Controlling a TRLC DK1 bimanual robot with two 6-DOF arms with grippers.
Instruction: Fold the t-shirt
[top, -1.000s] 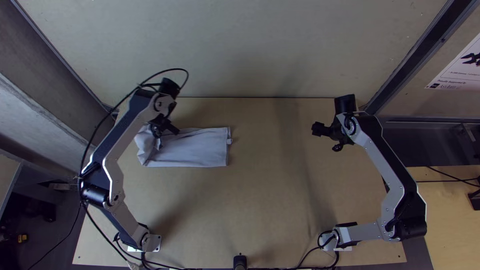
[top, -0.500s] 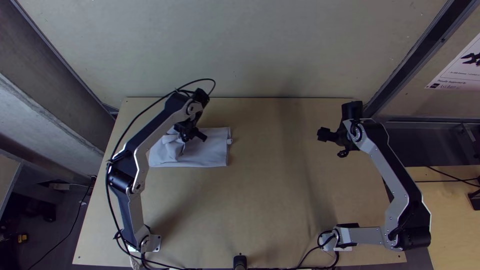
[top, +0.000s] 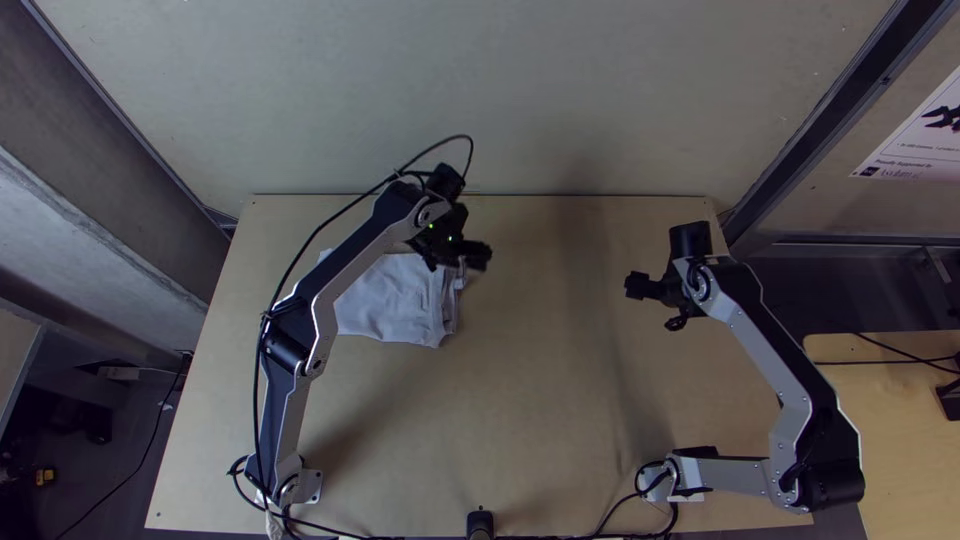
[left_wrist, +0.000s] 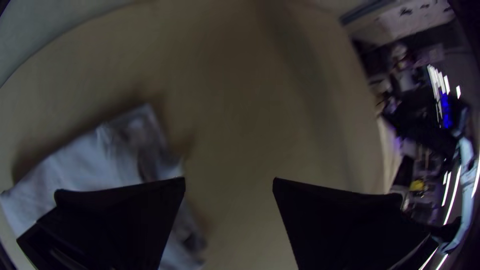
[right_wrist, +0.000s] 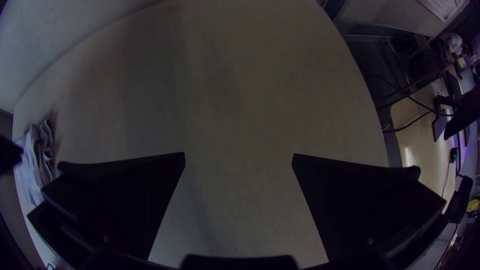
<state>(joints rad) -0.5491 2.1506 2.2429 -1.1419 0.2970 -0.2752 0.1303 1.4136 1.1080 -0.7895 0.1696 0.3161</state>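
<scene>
Bases sit at the table's near edge, L base and R base, w/ light wood table beyond. Farther up, on the L side, the T-shirt lies as a compact folded bundle, partly under the L arm. Its edge toward mid-table is ruffled, w/ layers bunched rather than lined up.

R gripper, about level w/ the cloth but well off to the R, has its jaws wide apart w/ nothing between. Farthest out, L gripper is at the bundle's far corner on the mid-table side, jaws also wide apart, no cloth between; from the dim wrist view, can't tell if a finger brushes the fabric.

Main risk, IMO: that ruffled edge. If L gripper goes down w/ jaws spread, one finger could snag a loose layer & pull the fold open, or skew the whole bundle, since nothing holds the other side. Closing on the top layer only would peel it off the rest. Pressing the edge flat may just push the layers out unevenly. If R arm crosses to help, the two could bump over such a small bundle.
</scene>
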